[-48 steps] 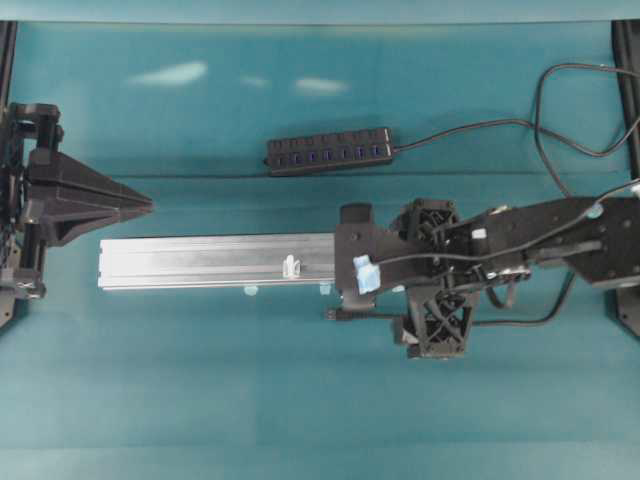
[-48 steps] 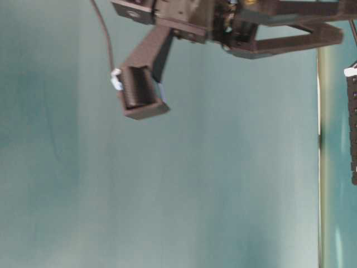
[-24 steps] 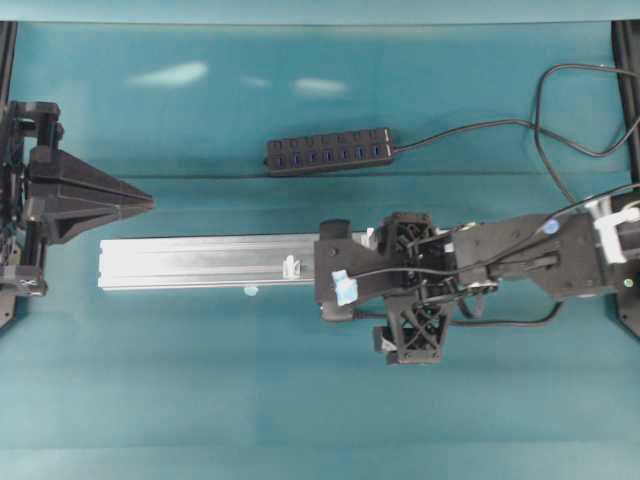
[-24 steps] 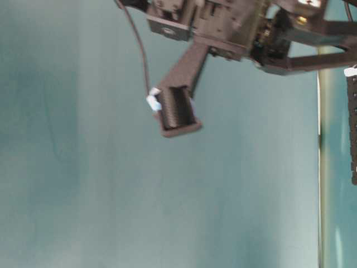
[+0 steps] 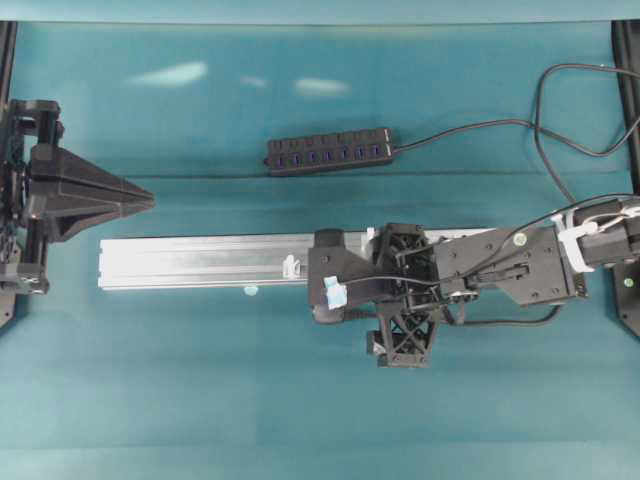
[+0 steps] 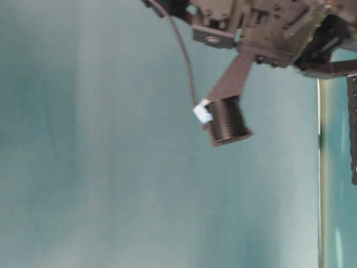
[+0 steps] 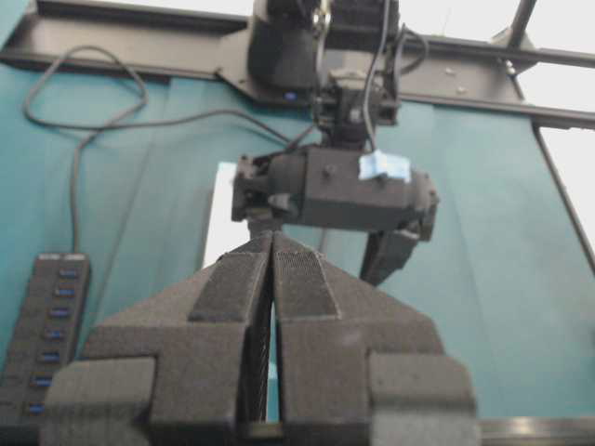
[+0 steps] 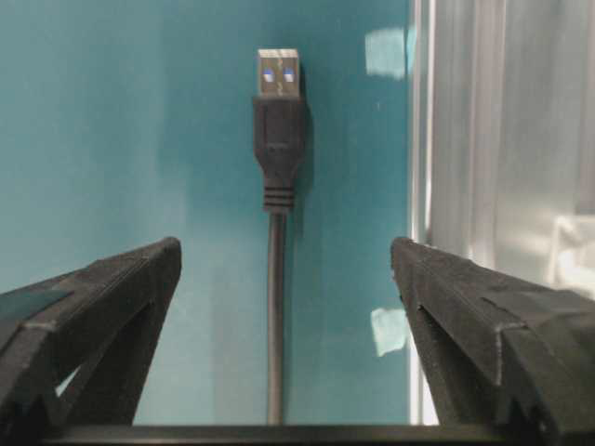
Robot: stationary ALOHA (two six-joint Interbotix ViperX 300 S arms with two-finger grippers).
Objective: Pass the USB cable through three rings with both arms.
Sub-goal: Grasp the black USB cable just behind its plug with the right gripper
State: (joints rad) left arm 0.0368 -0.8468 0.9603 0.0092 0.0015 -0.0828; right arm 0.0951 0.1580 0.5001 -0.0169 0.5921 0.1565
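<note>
While the USB cable [image 8: 275, 279] lies flat on the teal worktop [image 5: 200, 400] just beside the silver rail [image 5: 200, 262], plug tip [image 8: 278, 84] free, the right gripper [image 8: 279, 307] straddles it, jaws wide, not gripping. Two rings show on the rail. Left gripper [image 7: 270, 279] sits at the worktop's left edge, jaws pressed together, empty.

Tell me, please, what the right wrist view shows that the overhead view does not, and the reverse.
Only the right wrist view shows the USB cable's plug lying flat on the teal mat between the right gripper's open fingers, beside the rail.

Only the overhead view shows the left gripper shut beyond the rail's far end, the USB hub, and a second ring.

Both show the rail and the teal mat.
</note>
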